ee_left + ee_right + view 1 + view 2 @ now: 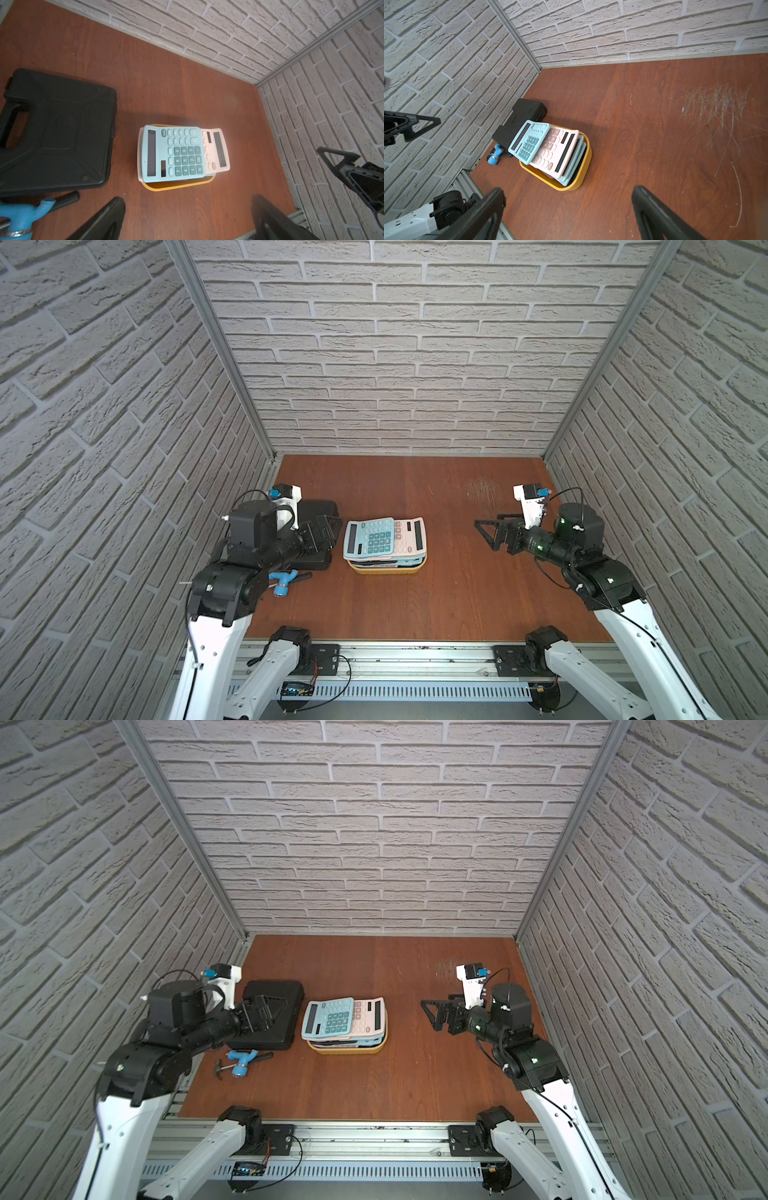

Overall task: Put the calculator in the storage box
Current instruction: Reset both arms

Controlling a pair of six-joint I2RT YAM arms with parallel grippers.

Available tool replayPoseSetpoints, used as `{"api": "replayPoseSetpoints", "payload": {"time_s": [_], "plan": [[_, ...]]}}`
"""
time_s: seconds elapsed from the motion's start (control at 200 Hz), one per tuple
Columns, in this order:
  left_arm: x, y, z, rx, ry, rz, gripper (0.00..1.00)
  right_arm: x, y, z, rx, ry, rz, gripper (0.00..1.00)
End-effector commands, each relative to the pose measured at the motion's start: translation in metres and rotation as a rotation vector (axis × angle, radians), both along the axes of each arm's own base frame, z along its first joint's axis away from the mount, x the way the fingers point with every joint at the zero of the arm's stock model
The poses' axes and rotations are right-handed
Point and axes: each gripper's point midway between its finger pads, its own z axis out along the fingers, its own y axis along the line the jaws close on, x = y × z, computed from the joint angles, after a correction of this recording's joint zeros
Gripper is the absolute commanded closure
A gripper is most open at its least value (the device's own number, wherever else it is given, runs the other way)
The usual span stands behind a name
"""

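Observation:
A yellow storage box [386, 571] [349, 1051] stands mid-table and holds a stack of several calculators. A light blue calculator [369, 538] [172, 153] [529, 141] lies on top, tilted and overhanging the box's left rim. It overlaps a pink calculator [411, 535] [558, 151]. My left gripper [332, 533] [188, 200] hovers open just left of the box, above the black case, with nothing between its fingers. Well to the right of the box, my right gripper [484, 533] [568, 191] is open and empty too, pointing at the box.
A black hard case [274, 990] [58, 135] lies left of the box, under my left arm. A small hammer with a blue fitting [282, 583] [241, 1063] lies in front of it. Brick walls close off three sides. A scratched patch [482, 489] marks the table at back right.

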Motion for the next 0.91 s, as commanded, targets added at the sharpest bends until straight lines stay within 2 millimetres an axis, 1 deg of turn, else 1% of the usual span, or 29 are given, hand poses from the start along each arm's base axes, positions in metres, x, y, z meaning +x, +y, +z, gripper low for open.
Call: {"api": "replayPoseSetpoints", "payload": {"time_s": [0.0,0.06,0.18,0.26,0.32,0.39,0.465,0.55,0.675,0.7,0.8,0.9], "plan": [[-0.023,0.008,0.016,0.034,-0.063,0.019,0.02,-0.011,-0.011,0.015,-0.023,-0.035,-0.039,0.01],[-0.033,0.01,0.025,0.036,-0.107,0.021,0.02,-0.018,-0.016,0.021,-0.027,-0.057,-0.061,0.01],[-0.045,0.018,0.035,0.057,-0.159,0.055,0.02,-0.03,-0.024,0.037,-0.028,-0.122,-0.091,0.01],[-0.047,0.024,0.037,0.077,-0.191,0.081,0.02,-0.035,-0.026,0.048,-0.031,-0.189,-0.086,0.01],[-0.043,0.028,0.036,0.088,-0.211,0.107,0.02,-0.034,-0.03,0.054,-0.053,-0.231,-0.103,0.01],[-0.032,0.031,0.03,0.091,-0.225,0.129,0.02,-0.026,-0.039,0.054,-0.083,-0.265,-0.158,0.01],[-0.016,0.033,0.022,0.1,-0.234,0.151,0.02,-0.015,-0.042,0.054,-0.112,-0.305,-0.182,0.01],[0.005,0.041,0.007,0.14,-0.235,0.194,0.02,0.001,-0.048,0.05,-0.145,-0.3,-0.226,0.01],[0.038,0.052,-0.023,0.206,-0.226,0.251,0.02,0.028,-0.051,0.032,-0.19,-0.265,-0.267,0.01],[0.044,0.053,-0.028,0.217,-0.231,0.253,0.02,0.034,-0.054,0.025,-0.197,-0.255,-0.287,0.01],[0.063,0.066,-0.044,0.262,-0.258,0.303,0.02,0.056,-0.058,0.005,-0.237,-0.251,-0.328,0.01],[0.08,0.084,-0.063,0.304,-0.259,0.364,0.02,0.075,-0.066,-0.017,-0.296,-0.234,-0.369,0.01]]}}
